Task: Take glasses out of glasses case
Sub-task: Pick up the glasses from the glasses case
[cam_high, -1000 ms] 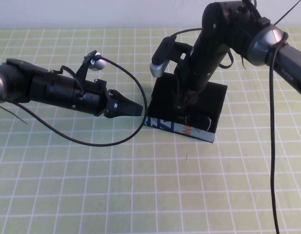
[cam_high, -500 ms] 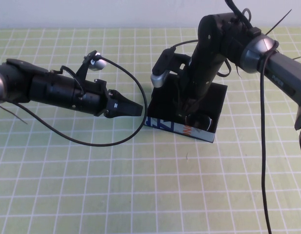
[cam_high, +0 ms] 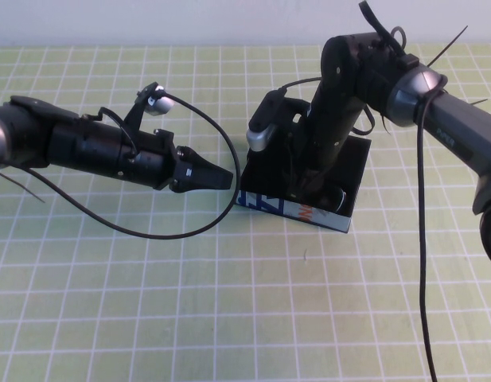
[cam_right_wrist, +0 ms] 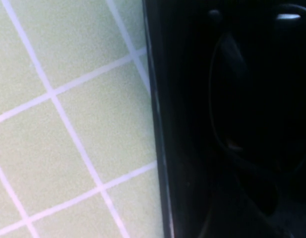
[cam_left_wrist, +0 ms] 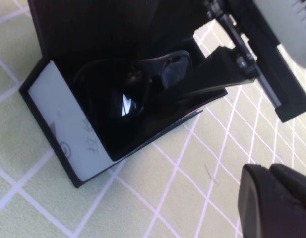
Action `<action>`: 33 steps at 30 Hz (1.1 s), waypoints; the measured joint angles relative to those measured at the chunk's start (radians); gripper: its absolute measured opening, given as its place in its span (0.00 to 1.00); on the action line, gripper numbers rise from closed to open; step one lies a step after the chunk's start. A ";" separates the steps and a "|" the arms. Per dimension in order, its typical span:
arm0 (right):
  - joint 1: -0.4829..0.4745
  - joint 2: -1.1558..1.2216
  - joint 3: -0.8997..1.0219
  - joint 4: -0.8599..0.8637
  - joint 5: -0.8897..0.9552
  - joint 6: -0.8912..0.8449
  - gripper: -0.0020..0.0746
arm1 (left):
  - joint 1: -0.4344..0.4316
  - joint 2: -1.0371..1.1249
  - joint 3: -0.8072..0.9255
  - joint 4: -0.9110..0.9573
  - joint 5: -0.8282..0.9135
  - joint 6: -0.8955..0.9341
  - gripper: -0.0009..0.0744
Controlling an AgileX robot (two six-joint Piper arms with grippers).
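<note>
- Right gripper is down inside the glasses case, right of the worktop centre; its fingers' state: cannot tell.
- Glasses lie in the case; lift straight, clear the flap.
- Left gripper has fingers together beside the case; keep it off.

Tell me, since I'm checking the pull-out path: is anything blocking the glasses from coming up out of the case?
Nothing visible does. The glasses case is open, its lid folded back, and the glasses lie exposed inside. The right gripper reaches down into the case at them. The left gripper hovers beside the case, clear of the opening.
</note>
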 joint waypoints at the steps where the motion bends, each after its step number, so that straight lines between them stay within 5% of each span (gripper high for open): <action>1: 0.000 0.002 0.000 0.004 0.000 0.000 0.38 | 0.000 0.000 0.000 0.000 0.000 0.000 0.01; 10: 0.000 0.002 0.000 0.009 0.000 0.000 0.35 | 0.000 0.000 0.000 0.000 0.000 0.000 0.01; 19: 0.000 -0.002 -0.005 0.015 0.010 0.000 0.07 | 0.000 0.000 0.000 0.000 0.000 0.000 0.01; 33: 0.000 -0.060 -0.006 -0.018 0.008 0.034 0.06 | 0.000 0.000 0.000 0.000 0.000 0.000 0.01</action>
